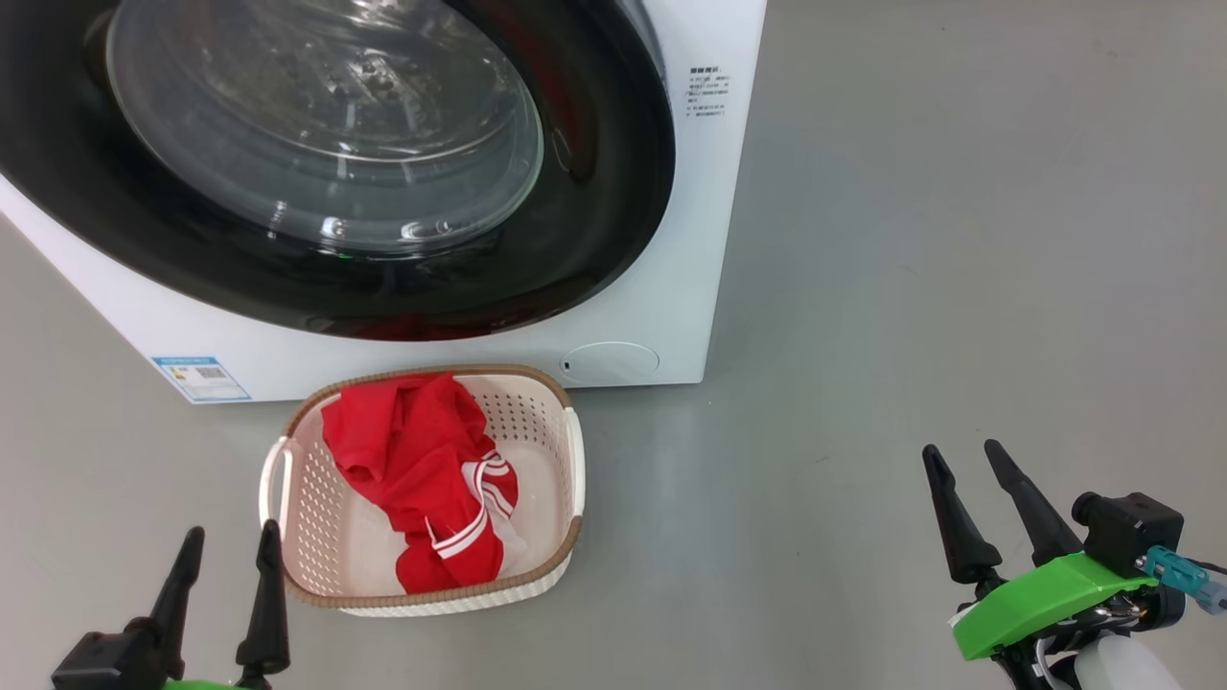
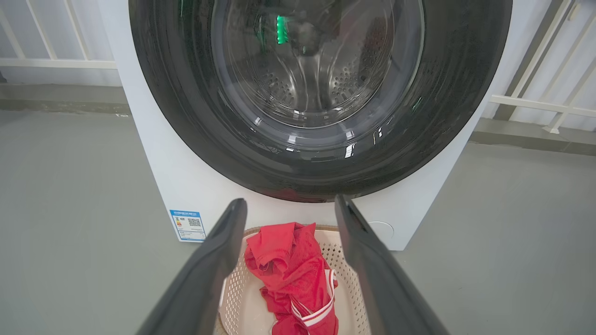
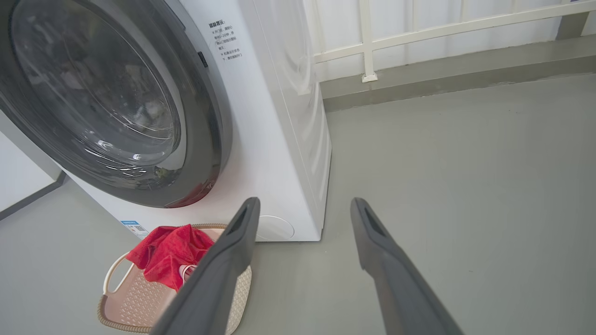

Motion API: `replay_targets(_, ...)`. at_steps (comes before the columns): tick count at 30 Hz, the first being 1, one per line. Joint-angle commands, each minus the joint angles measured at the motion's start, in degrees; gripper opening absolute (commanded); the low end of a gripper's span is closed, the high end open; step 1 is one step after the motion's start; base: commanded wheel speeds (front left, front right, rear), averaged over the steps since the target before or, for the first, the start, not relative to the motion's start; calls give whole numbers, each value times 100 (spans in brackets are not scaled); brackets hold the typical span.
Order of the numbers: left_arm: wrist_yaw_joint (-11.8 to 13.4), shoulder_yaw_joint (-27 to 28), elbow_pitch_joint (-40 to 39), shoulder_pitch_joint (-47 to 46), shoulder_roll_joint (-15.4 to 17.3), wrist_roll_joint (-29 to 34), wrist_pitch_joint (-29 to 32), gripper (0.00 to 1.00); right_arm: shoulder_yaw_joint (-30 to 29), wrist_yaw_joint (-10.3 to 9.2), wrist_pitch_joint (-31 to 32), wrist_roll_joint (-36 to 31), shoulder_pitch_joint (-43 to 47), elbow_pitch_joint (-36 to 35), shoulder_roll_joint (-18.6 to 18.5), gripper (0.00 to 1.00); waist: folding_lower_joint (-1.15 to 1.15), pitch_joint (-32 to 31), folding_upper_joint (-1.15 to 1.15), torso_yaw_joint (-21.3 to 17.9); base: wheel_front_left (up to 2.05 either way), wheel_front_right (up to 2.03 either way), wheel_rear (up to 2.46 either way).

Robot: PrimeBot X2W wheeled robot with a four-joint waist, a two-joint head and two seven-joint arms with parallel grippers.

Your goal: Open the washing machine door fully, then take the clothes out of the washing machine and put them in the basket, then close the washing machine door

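Observation:
The washing machine [image 1: 671, 316] [image 2: 186, 195] [image 3: 284, 139] stands on the grey floor, and its door [image 1: 316, 163] [image 2: 321, 97] [image 3: 111, 102], a black ring around a glass bowl, lies shut against the front. Red clothes [image 1: 422, 479] [image 2: 291, 274] [image 3: 170, 253] with white stripes lie in the cream basket [image 1: 546, 431] [image 2: 342, 270] [image 3: 125, 302] in front of the machine. My left gripper [image 1: 230, 551] [image 2: 289, 207] hovers open just left of the basket, holding nothing. Well to the right over bare floor, my right gripper [image 1: 963, 455] [image 3: 305, 204] is open and empty too.
A white railing [image 3: 419, 32] and a low grey kerb [image 3: 465, 74] run behind the machine. A blue label [image 1: 201, 379] sits low on the machine's front, a round white cap [image 1: 609, 361] at its lower right.

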Motion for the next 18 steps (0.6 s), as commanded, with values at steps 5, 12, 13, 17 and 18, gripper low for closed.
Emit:
replay_targets(5, 1, 3, 10, 15, -22, -9, 4, 0, 6, 0, 2, 7, 4, 43, 27, 0, 0, -11, 0, 8, 0, 0, 0)
replay_targets(12, 2, -80, 483, 44, -329, -25, 49, 0, 42, 0, 12, 20, 254, 516, 259, 0, 0, -12, 0, 8, 0, 0, 0)
replay_targets(13, 2, -76, 472, 44, -328, -88, 63, 0, 34, 0, 28, 74, 258, 498, 263, 0, 0, -13, 0, 8, 0, 0, 0)
replay_targets(17, 2, -65, 449, 42, -326, -276, 108, 0, 10, 0, 76, 238, 271, 455, 275, 0, 6, -35, 0, 8, 0, 0, 0)
replay_targets(18, 1, -62, 445, 40, -325, -338, 123, 0, 1, 0, 92, 292, 275, 444, 279, 0, 10, -48, 0, 9, 0, 0, 0)
